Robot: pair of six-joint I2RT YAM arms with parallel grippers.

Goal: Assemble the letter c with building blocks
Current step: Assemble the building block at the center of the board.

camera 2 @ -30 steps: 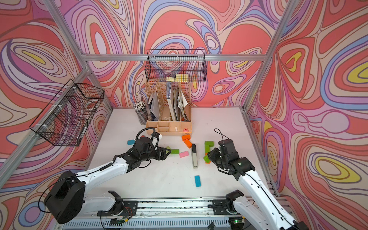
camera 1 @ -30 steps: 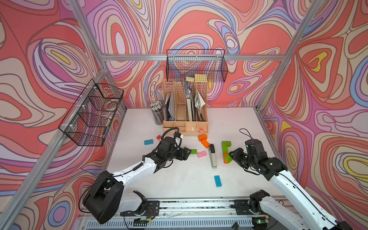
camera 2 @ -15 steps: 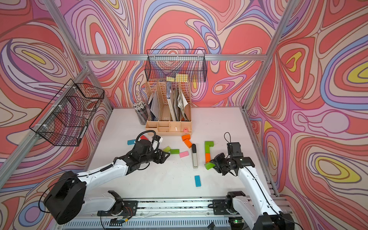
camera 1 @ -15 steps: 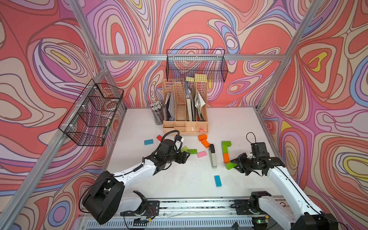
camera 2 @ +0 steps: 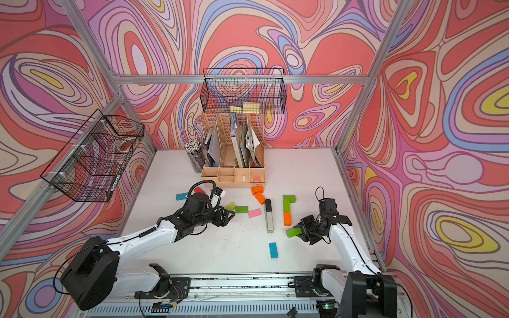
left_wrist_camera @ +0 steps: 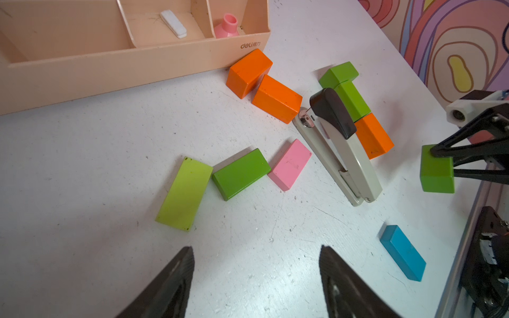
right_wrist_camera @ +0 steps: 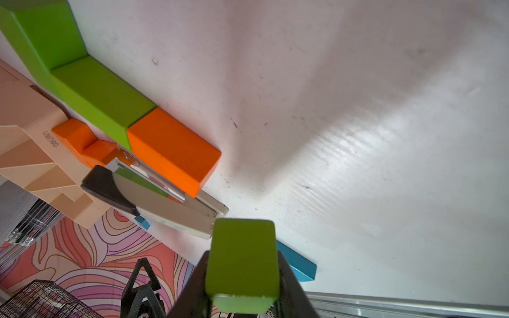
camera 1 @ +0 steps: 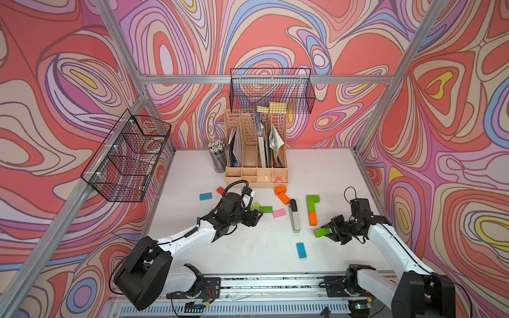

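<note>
Green block (right_wrist_camera: 242, 264), smooth, rectangular, sits pinched between right fingers (right_wrist_camera: 190, 291).

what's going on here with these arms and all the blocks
They're building a letter c from blocks. The right tool grips a green block near the orange end of the unfinished c, which lies beside a stapler. The left tool is open and empty, hovering by a lime block and a pink block.
</note>
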